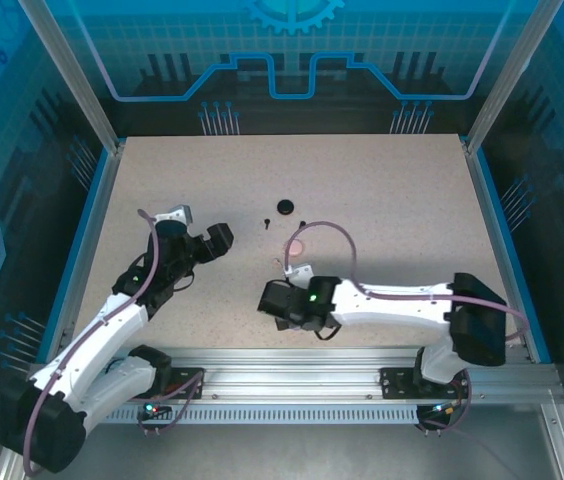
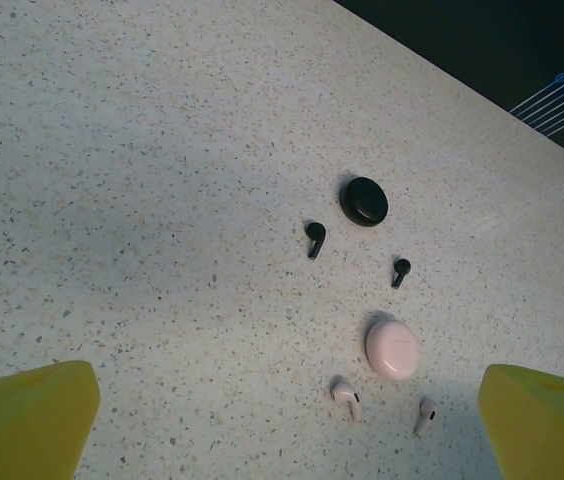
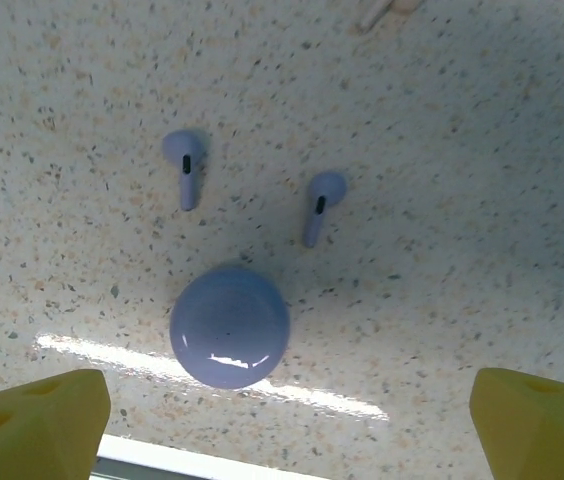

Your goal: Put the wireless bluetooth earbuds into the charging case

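Speckled counter (image 1: 382,190), around the middle: black earbuds (image 2: 315,238) lie loose just near of the black case (image 2: 364,200), pink earbuds (image 2: 346,397) beside the pink case (image 2: 392,347), lilac earbuds (image 3: 186,165) by the lilac case (image 3: 229,325). Cases look closed, I think. Left end effector (image 2: 282,420) and right end effector (image 3: 284,425) both gape wide, holding nothing.

From where I stand, a round black case (image 1: 285,207) sits near the middle of the speckled table (image 1: 392,200). One black earbud (image 1: 265,222) lies just beside it on the near left and another black earbud (image 1: 302,222) on the near right, neither touching it. The left gripper (image 1: 214,243) hangs over the table to their left, while the right gripper (image 1: 270,300) points leftward closer to the near edge, its arm's pinkish cable (image 1: 337,232) looping past a faint pale pink case (image 1: 297,245).
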Tool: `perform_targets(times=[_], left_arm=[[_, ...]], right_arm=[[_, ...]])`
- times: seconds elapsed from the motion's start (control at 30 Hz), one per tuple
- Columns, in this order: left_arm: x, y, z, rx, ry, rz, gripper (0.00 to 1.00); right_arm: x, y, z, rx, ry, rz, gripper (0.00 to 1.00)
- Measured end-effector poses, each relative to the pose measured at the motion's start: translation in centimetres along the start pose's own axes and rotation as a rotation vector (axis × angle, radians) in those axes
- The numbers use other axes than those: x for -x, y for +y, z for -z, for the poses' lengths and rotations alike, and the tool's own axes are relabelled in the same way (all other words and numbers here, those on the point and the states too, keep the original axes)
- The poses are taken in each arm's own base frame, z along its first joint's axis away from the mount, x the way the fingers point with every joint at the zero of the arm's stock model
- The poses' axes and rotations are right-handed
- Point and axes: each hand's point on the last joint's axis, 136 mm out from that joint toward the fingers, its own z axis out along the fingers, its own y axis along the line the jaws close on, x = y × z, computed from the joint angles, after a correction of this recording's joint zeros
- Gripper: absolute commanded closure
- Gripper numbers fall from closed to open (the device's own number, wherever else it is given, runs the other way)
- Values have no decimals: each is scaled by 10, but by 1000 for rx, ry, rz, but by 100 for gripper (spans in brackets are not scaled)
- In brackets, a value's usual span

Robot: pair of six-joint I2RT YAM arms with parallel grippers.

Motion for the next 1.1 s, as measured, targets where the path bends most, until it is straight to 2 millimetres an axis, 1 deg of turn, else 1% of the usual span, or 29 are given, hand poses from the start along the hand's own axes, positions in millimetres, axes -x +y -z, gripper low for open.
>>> perform_targets(times=[0.2, 0.47, 0.7, 0.93, 1.1], left_arm=[[-1, 1, 2, 4, 4, 7, 1], [-3, 2, 1, 6, 6, 23, 1], [-4, 3, 1, 8, 8, 32, 1], [-6, 5, 0, 11, 12, 32, 1], [-7, 6, 0, 13, 15, 32, 1]], right_arm=[[-15, 5, -22, -62, 43, -33, 6], [-17, 17, -32, -19, 56, -93, 12], [-25, 12, -50, -17, 93, -129, 19], [-29, 18, -62, -12, 106, -135, 28], [-30, 21, -66, -2, 116, -144, 31]])
